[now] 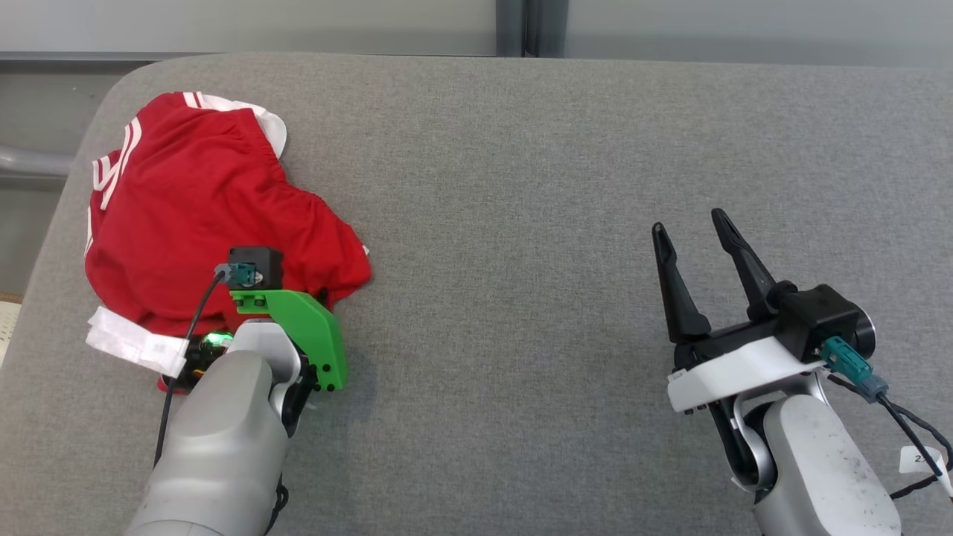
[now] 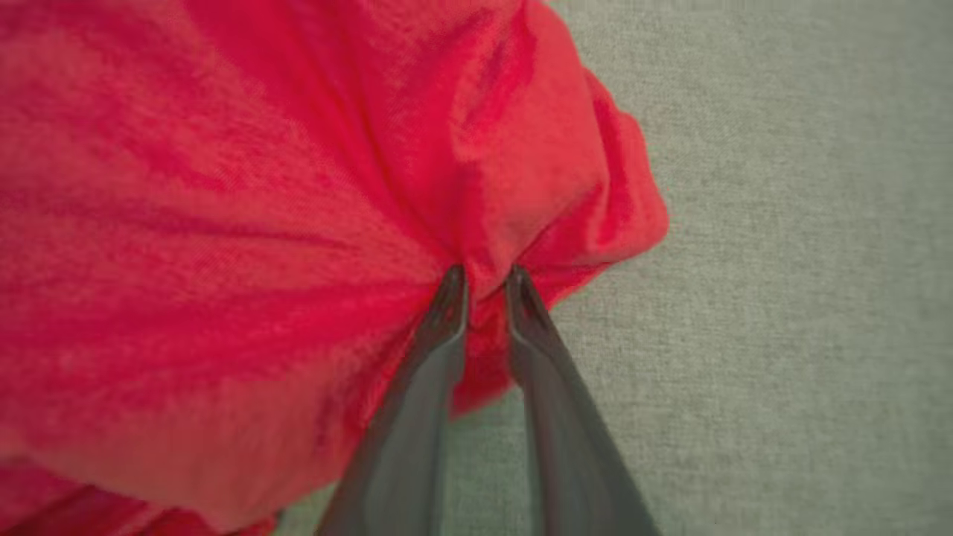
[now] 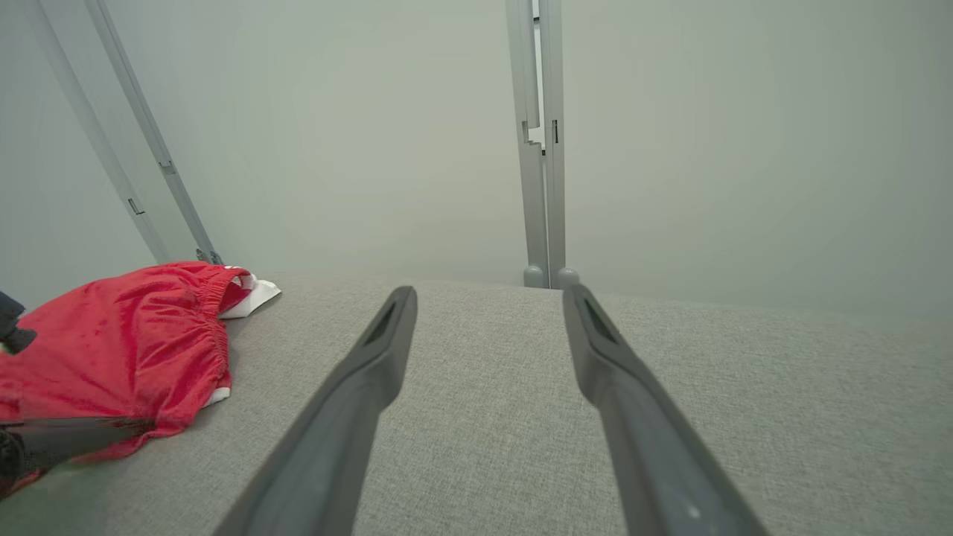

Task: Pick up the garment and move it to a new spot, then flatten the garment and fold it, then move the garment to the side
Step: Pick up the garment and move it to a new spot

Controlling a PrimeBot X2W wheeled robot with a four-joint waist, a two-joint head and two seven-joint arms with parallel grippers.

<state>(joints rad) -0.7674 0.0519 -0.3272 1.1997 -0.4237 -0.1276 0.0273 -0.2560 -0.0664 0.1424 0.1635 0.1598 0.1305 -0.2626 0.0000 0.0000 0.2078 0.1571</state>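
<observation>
The garment [image 1: 193, 216] is a pair of red shorts with white stripes [image 1: 112, 167] and a gathered waistband [image 3: 216, 327]. It lies in a loose heap at the far left of the grey desk [image 1: 521, 186], close to the rounded corner. It looks light, thin and entirely limp, so it will sag and trail from whatever point it is lifted by. It won't hold any shape of its own. The weave seems slightly sleek, so I judge that a shallow pinch on a single layer could slip. A bunched fold gives more to bite on, and the waistband or a hem would be the firmest place to hold once flattening begins. Nothing about it is fragile.

The left pincer [image 2: 484, 279] is down on the heap's near right edge. Its two fingers are drawn nearly together with a small ridge of red cloth caught between the tips, so it has hold of the fabric. The cloth puckers toward that point, with creases running out from it. In the head view the pale left forearm comes up from the bottom edge. Its wrist, with the green bracket [image 1: 305, 327], is tipped steeply down over the cloth and hides the fingers there.

The right pincer [image 1: 689, 221] is well apart from the garment, over bare desk on the right. Its fingers are spread wide and hold nothing — they point away from the robot, well above the desk and nearly parallel to it.
</observation>
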